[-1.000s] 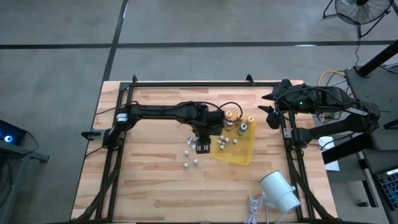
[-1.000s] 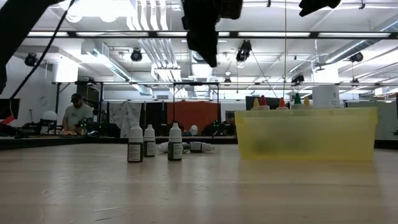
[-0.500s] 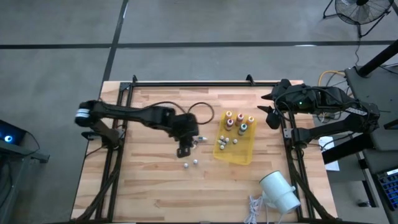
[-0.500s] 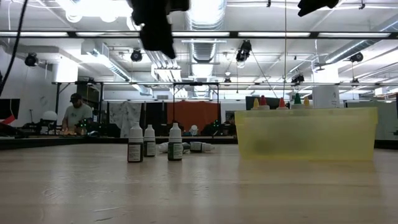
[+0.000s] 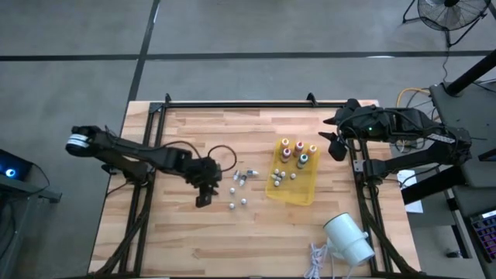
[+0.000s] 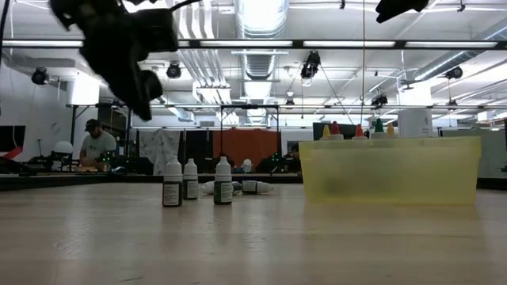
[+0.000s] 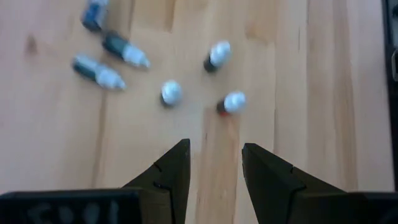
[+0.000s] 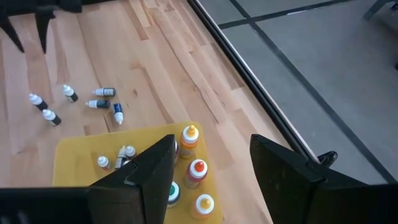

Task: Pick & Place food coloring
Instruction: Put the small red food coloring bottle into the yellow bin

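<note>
While three vials (image 6: 192, 181) stand, three lie (image 5: 245, 176).

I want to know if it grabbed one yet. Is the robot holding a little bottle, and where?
No, nothing is held. The left gripper hangs open and empty above the small vials on the table; the right gripper waits open, empty too.

Six small vials (image 5: 241, 188) sit loose on the table (image 5: 194, 240) left of the tray (image 5: 308, 190) (three standing, three lying). Inside the tray, taller bottles (image 5: 298, 153) stand behind more vials (image 5: 282, 177). A cylinder (image 5: 347, 237) lies at the table's front right corner.
</note>
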`<state>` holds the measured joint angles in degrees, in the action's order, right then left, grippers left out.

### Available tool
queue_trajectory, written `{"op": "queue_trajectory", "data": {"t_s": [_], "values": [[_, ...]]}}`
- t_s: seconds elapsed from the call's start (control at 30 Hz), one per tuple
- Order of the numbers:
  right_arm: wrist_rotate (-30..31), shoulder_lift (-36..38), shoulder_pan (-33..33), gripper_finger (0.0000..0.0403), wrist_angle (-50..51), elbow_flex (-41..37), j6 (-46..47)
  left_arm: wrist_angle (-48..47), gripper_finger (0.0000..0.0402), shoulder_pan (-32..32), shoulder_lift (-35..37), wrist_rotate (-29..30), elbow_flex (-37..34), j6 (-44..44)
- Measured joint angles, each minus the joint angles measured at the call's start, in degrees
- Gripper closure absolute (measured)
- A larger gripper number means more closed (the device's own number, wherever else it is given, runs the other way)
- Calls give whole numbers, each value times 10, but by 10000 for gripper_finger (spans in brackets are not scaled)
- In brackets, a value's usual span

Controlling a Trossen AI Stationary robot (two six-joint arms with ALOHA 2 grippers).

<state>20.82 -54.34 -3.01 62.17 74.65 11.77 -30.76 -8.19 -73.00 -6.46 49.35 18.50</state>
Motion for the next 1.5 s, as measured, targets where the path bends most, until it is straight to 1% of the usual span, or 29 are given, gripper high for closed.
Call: {"op": "queue_trajectory", "data": {"t_s": [0.2, 0.37, 0.63, 0.8, 0.97, 1.2, 1.27, 1.37, 1.5], "values": [[2, -6, 0, 202, -2, 0, 1, 97, 284, -60, 2, 1, -71, 15], [2, -10, 0, 202, -12, 0, 3, 201, 284, -100, 2, 52, -127, 25], [2, -17, 0, 202, -14, 0, 30, 399, 284, -110, 2, 101, -228, 37], [2, -20, 0, 202, -14, 0, 47, 493, 284, -110, 2, 141, -276, 35], [2, -23, 0, 202, -14, 0, 48, 528, 284, -110, 2, 143, -302, 27], [3, -25, 0, 202, -14, 0, 49, 568, 284, -110, -14, 145, -304, -22], [4, -25, -1, 202, -14, 0, 55, 595, 284, -110, -31, 145, -303, -24], [4, -25, -1, 202, -14, 0, 59, 598, 284, -110, -61, 145, -304, -25], [4, -28, 0, 202, -13, 0, 58, 634, 284, -110, -93, 145, -302, -25]]}}
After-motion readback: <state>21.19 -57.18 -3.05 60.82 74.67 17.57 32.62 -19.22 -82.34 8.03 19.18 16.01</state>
